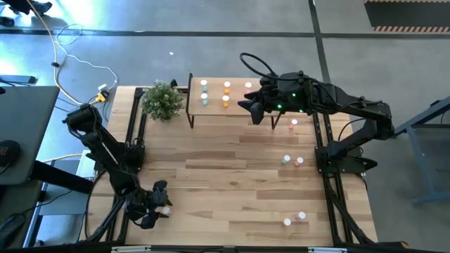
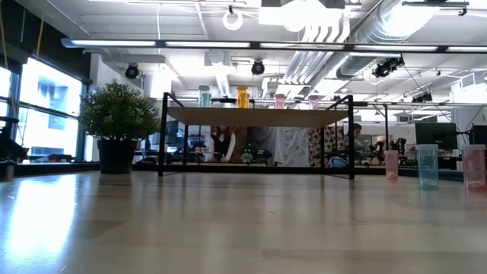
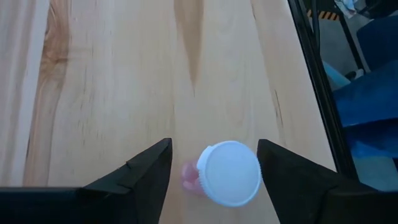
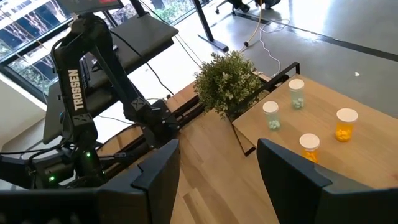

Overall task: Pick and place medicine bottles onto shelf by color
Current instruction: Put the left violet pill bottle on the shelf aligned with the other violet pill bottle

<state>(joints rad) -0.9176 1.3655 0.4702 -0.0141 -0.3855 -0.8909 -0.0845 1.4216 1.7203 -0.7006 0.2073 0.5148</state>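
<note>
At the near left corner of the slatted light-wood table, the left gripper is hanging over a small pink medicine bottle with a white cap. Its two dark fingers are standing wide on either side of the bottle, with a gap visible on the left side only, so the bottle is standing free on the wood between them.

Farther along the right side, two more tiny white-capped bottles are sitting near the front edge, another pair is standing at mid-table, and a single one is standing just in front of the right gripper.

The right gripper is hovering at the right end of the small light-wood shelf on black metal legs, its jaws standing half open and holding nothing.

On the shelf, two pale green bottles are standing towards the left end, two orange bottles beside them, and a pinkish one nearest the right gripper.

A small green potted plant is sitting just left of the shelf.
</note>
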